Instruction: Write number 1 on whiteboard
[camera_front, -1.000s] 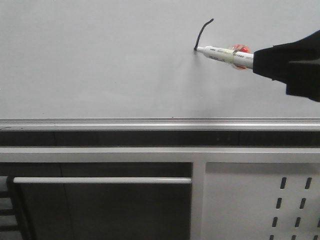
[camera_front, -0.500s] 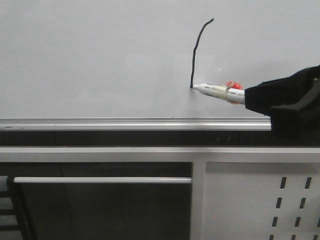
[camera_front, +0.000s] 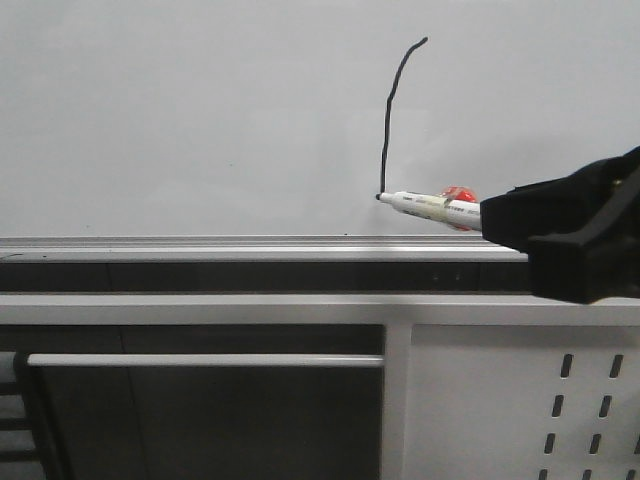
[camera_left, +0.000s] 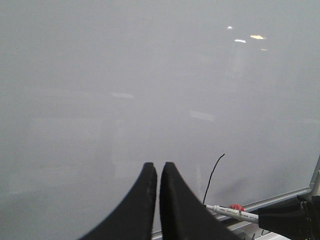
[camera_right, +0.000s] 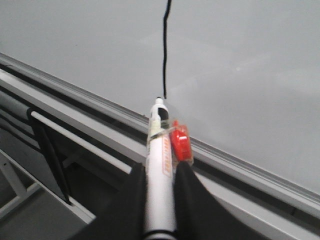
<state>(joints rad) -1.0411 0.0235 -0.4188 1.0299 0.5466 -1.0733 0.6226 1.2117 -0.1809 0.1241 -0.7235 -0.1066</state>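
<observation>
Front view puts you at the foot of the number 1 (camera_front: 388, 115): the stroke runs down the whiteboard (camera_front: 180, 120) from its hooked top to the marker (camera_front: 430, 206) tip, low on the board near the edge rail (camera_front: 200, 243). Your right gripper (camera_right: 159, 190) pinches the marker barrel; the left gripper (camera_left: 156, 172) hangs idle, jaws pressed together. The stroke looks complete, so next lift the tip straight off without smearing. Whether the tip touches the board, you cannot tell; the red part (camera_right: 180, 145) beside the barrel is blurred
</observation>
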